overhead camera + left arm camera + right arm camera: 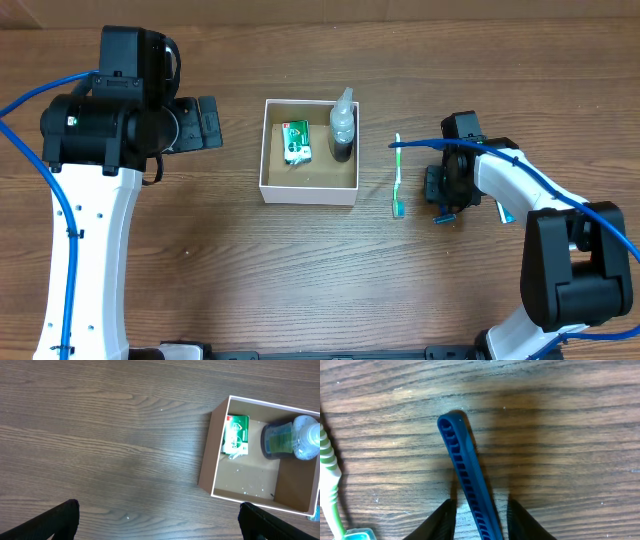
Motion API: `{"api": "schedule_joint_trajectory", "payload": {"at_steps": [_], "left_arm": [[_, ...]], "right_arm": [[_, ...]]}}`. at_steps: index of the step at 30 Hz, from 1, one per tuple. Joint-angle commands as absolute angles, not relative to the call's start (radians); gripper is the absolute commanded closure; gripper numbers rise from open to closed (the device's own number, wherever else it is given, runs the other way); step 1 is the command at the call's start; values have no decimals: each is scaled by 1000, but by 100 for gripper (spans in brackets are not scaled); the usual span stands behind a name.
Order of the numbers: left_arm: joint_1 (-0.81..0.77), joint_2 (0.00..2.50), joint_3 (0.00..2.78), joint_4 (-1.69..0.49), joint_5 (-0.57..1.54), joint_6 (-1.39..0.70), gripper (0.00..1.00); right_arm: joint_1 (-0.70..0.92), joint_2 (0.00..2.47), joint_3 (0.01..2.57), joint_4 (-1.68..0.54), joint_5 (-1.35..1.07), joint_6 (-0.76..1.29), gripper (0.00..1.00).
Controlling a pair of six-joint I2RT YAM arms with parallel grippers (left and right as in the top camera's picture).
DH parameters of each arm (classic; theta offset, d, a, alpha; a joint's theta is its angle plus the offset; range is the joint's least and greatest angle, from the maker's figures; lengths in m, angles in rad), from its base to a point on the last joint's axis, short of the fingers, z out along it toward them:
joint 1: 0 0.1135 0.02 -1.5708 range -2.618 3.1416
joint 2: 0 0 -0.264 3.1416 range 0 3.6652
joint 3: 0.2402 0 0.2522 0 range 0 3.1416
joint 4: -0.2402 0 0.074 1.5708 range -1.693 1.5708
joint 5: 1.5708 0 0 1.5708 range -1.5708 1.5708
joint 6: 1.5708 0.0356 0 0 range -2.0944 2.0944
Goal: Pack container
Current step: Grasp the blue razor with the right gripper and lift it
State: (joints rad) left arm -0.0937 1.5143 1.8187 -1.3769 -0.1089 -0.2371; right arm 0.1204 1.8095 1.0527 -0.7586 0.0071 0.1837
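Observation:
The container (268,150), a square white-walled box with a brown floor, holds a green and white packet (296,142) and a clear bottle with dark liquid (343,125). It also shows in the left wrist view (207,467). A green and white toothbrush (397,175) lies on the table to its right. My right gripper (445,190) is low over the table, right of the toothbrush. In the right wrist view its fingers (480,502) are open on either side of a blue ribbed handle (462,460), with gaps on both sides. My left gripper (205,125) is open and empty, left of the container.
The green toothbrush lies at the left edge of the right wrist view (327,470). A small light-blue piece (505,210) lies by the right arm. The tabletop is dark wood (100,435). Blue cables run along both arms.

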Motion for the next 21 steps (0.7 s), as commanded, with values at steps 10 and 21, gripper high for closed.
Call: {"api": "schedule_joint_trajectory", "payload": {"at_steps": [10,21], "left_arm": [[-90,1518,1813,-1376,-101,-240,0],[-90,1518,1813,-1375,-105,-240,0]], "right_arm": [[120,1826,1061,-736,9,184,96],[146,1656,1271,-917,6,211,96]]}}
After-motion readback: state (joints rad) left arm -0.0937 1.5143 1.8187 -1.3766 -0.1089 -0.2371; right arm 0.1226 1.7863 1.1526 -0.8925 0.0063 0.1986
